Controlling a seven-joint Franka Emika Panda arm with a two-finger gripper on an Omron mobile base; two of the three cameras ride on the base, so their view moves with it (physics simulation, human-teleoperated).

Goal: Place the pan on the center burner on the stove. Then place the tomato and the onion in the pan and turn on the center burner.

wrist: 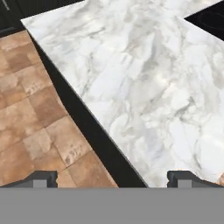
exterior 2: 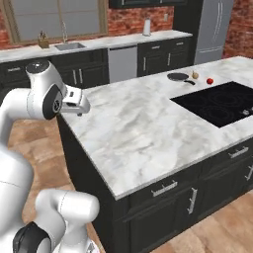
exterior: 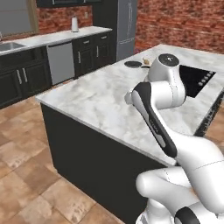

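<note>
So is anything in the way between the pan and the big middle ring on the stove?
Nothing visible. The pan sits on the counter just beyond the stove, with the onion and tomato off to its side, not across the path.

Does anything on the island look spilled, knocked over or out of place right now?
Nothing stands out. The pan sits flat on the marble counter beyond the stove, with the onion and tomato resting beside it, apart from each other. No spill or damage shows. The hand is open over the counter's near edge.
</note>
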